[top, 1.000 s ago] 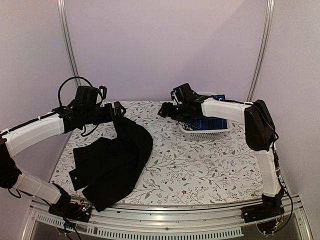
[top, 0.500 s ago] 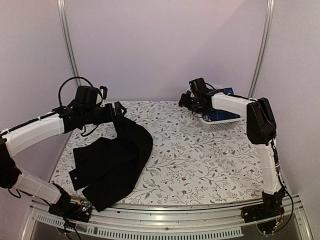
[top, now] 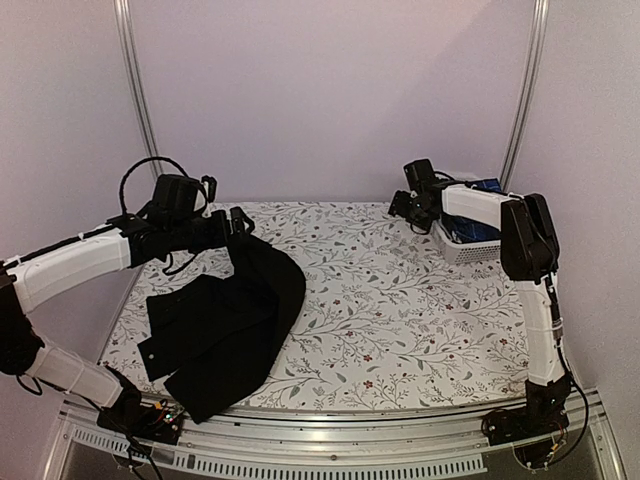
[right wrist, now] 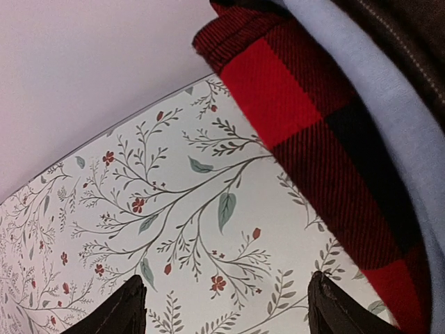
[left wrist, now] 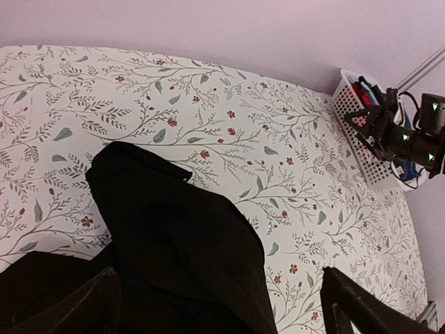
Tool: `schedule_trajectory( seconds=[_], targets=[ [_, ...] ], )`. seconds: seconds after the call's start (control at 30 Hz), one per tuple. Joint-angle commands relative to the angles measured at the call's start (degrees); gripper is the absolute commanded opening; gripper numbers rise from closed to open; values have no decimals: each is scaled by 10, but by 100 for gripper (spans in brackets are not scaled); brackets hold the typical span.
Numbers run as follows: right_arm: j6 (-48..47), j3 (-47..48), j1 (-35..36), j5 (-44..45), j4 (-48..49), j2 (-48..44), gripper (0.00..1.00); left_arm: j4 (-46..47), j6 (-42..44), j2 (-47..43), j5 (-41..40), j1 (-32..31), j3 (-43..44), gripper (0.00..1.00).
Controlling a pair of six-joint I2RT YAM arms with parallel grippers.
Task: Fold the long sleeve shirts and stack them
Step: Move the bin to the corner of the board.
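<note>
Lengthwise, the black shirt [top: 225, 320] runs near-left to far — toward left gripper [top: 241, 222].

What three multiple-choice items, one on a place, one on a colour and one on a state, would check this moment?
1. Where does the white basket stand on the table?
A. far right corner
B. near left edge
C. centre

2. What colour is the shirt lying on the left side?
A. red
B. white
C. black

3. How does the left gripper stand?
A. shut on the shirt
B. open
C. shut, empty

Answers:
1 A: the top view shows it at the far right corner.
2 C: the cloth is plain black.
3 B: the left wrist view shows the fingers wide apart above the shirt.
</note>
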Motion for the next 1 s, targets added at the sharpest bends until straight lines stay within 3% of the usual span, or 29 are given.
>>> schedule_trajectory(
  seconds=[0.0, 0.23, 0.43, 0.63, 0.83, 0.97],
  targets=[
    [-36, -14, -21, 1, -37, 6, 79, 0, -11, 11, 10, 4, -19, 100],
    [-118, -33, 48, -23, -33, -60, 84, -8, -32, 8, 19, -20, -57, 99],
    [-153, -91, 157, -56, -14, -117, 84, -18, -83, -15, 7, -30, -107, 83],
    [-155, -143, 270, -85, 1, -160, 84, -54, -127, -82, -44, -28, -154, 81],
    [-143, -134, 349, -90, 0, -154, 84, -99, -136, -109, -58, -27, -175, 81],
    [-127, -118, 358, -87, -9, -118, 79, -104, -139, -120, -49, -27, -184, 81]
  ],
)
